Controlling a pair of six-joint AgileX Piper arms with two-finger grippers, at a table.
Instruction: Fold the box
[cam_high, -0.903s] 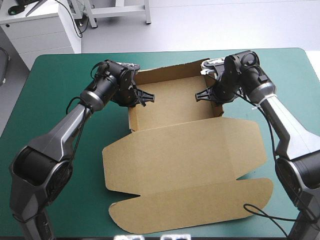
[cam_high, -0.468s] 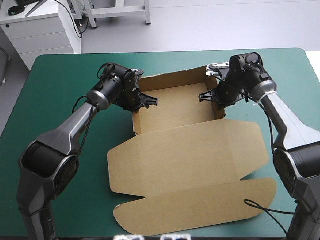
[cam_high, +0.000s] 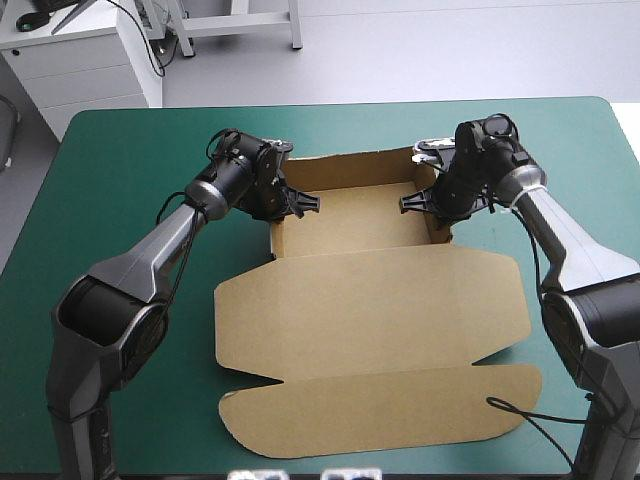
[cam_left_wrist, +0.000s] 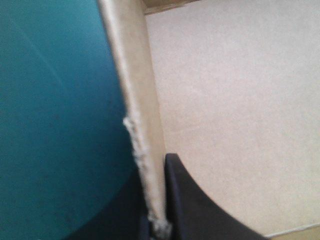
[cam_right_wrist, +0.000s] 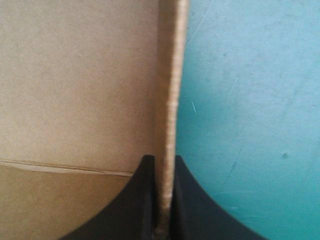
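Brown board of the box (cam_high: 350, 215) lay on the teal-green tabletop (cam_high: 120, 160) as an open tray toward 12 o'clock of the tabletop's middle. The lid (cam_high: 370, 310) was spread flat toward 6 o'clock. The left end effector (cam_high: 300, 203) was clenched on the tray's 9 o'clock wall (cam_left_wrist: 137, 100), whose edge was seen pinched between the black fingers in the left wrist view. The right end effector (cam_high: 415, 200) was likewise clamped on the 3 o'clock wall (cam_right_wrist: 171, 100).

Set against the earlier high views, the 9 o'clock wall had been drawn a little toward 3 o'clock with its end effector. The far wall had been brought squarer to the tabletop's far edge, and the lid had been shifted along with the tray. From this it was judged that the side walls were being pressed upright and settled into their tucks, so the tray stage was taken as nearly done. The lid was left lying flat, not yet raised. A slip of either pinch was considered the likeliest way for a wall to spring outward.
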